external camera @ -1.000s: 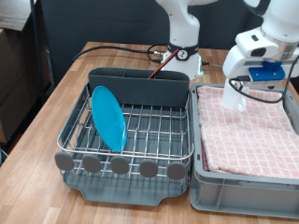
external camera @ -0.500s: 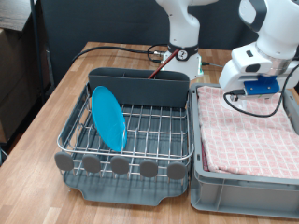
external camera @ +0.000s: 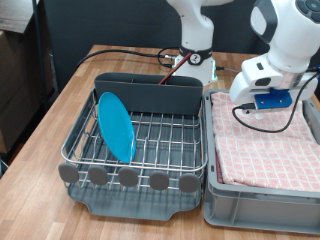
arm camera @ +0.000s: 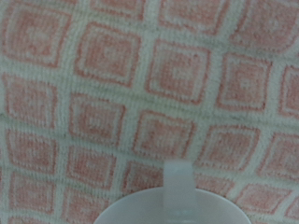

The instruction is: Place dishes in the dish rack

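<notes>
Light-blue round plate [external camera: 116, 125] stands upright in the wire dish rack [external camera: 140, 150]. Gripper [external camera: 243, 98] hangs over the pink checked cloth [external camera: 265, 140], white mug [arm camera: 173, 207] below; can't tell its opening.

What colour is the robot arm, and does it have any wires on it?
The robot arm is glossy white, made of fat rounded pieces like big smooth elbows. Its hand end is white too, with a bright blue block fixed underneath. A thin black cable loops down from that block. The gripper's fingers are not visible in either view.
</notes>
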{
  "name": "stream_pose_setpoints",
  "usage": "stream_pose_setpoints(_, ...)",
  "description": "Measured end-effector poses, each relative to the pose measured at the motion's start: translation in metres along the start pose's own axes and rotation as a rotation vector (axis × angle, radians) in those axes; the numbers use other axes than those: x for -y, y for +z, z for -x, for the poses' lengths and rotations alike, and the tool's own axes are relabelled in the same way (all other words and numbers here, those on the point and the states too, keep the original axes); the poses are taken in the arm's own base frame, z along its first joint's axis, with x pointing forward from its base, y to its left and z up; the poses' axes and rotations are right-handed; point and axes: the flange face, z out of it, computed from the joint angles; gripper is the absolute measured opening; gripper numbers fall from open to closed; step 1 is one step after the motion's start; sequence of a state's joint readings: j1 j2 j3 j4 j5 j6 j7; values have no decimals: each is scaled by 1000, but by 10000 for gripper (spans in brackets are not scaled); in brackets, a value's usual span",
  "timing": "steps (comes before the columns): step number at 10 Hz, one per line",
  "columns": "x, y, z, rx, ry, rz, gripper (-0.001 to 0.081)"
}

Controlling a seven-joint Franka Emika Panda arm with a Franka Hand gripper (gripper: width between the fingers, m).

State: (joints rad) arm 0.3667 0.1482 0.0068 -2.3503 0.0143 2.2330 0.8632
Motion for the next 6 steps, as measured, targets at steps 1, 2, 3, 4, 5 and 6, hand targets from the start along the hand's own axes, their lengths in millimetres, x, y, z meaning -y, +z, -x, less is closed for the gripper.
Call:
stream_pose_setpoints(1, -2, 3, -1, 8, 0, -8, 803)
stream_pose_setpoints(2, -4, 5, -1, 15, 4, -17, 803)
stream_pose_setpoints(3, -5, 7, -1, 22, 11, -27, 803)
stream_pose_setpoints(4, -5, 8, -1, 26, 15, -34, 803)
stream_pose_setpoints(5, -6, 10, -1, 28, 18, -39, 710)
stream_pose_setpoints(6, -6, 11, 0, 28, 20, -41, 710)
